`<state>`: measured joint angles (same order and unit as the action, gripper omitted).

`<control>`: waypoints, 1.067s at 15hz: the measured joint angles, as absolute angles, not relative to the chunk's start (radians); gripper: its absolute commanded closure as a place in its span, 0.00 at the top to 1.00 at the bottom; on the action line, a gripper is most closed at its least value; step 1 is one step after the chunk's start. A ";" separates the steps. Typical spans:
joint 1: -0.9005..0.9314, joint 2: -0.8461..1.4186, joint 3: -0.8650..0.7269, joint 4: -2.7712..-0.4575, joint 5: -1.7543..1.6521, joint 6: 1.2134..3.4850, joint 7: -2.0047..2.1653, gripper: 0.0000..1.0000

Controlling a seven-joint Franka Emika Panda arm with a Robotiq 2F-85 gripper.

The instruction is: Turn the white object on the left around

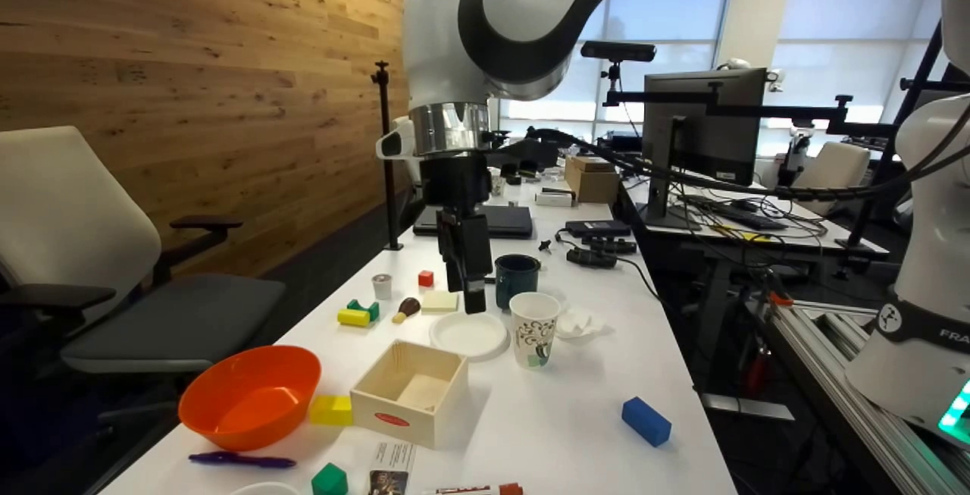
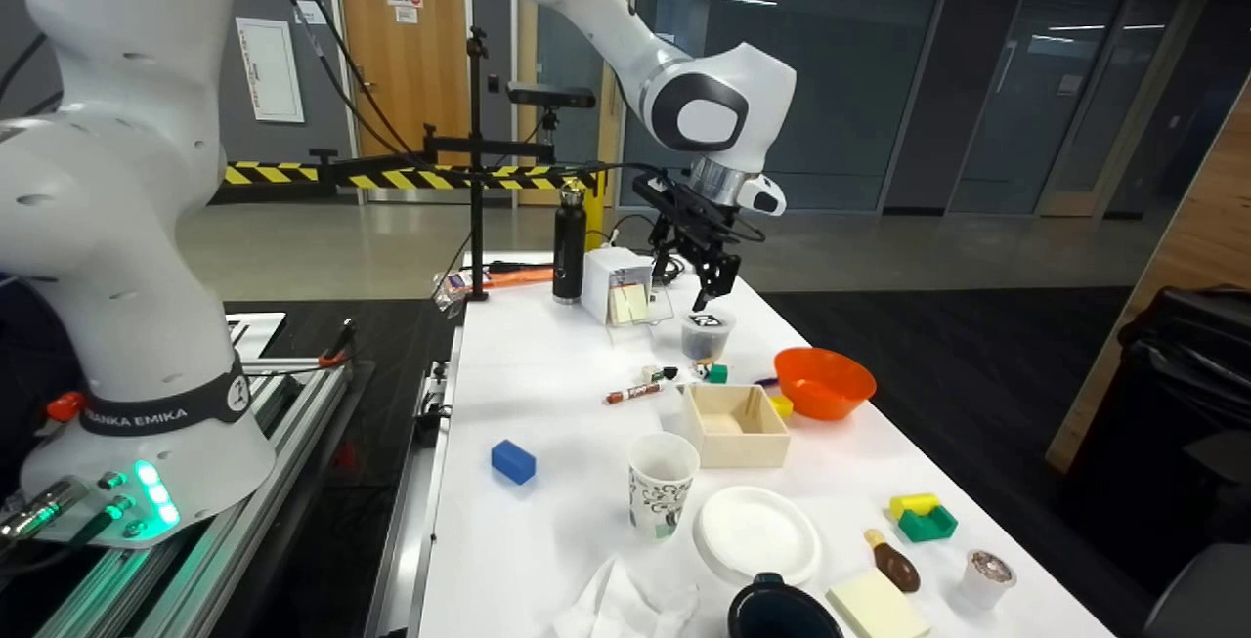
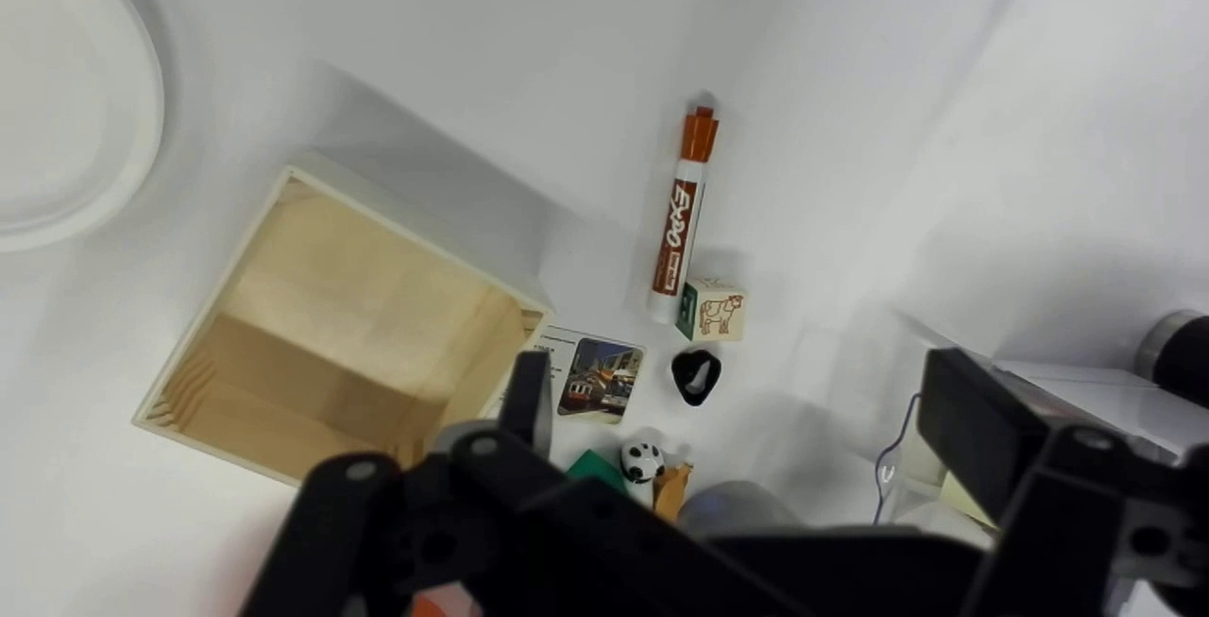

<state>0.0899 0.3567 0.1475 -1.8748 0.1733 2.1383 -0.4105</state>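
A white box-like object (image 2: 616, 276) stands at the far end of the table in an exterior view, with a yellow note pad (image 2: 628, 306) at its front. In the wrist view, part of a white object (image 3: 1086, 376) shows at the lower right, partly hidden by a finger. My gripper (image 3: 732, 371) is open with nothing between its fingers, pointing down above the table. In an exterior view the gripper (image 2: 681, 291) appears beside the white object, above a clear container (image 2: 706, 335). The gripper (image 1: 464, 296) also shows in an exterior view, where the white object is out of view.
A black bottle (image 2: 569, 245) stands beside the white object. A wooden box (image 3: 321, 296), a marker (image 3: 678, 220), a cow-printed block (image 3: 716, 313) and a soccer-ball figure (image 3: 642, 459) lie below the gripper. An orange bowl (image 1: 254, 396), paper cup (image 1: 534, 328) and blue block (image 1: 646, 421) are farther off.
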 measured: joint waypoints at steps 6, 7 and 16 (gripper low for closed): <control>0.047 0.490 0.231 -1.815 0.330 2.288 -0.561 1.00; 0.037 0.533 0.255 -1.785 0.355 2.307 -0.594 1.00; 0.008 0.867 0.390 -1.488 0.391 2.237 -0.687 1.00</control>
<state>0.0075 0.8675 0.3897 -1.4880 0.3914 2.2366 -0.6872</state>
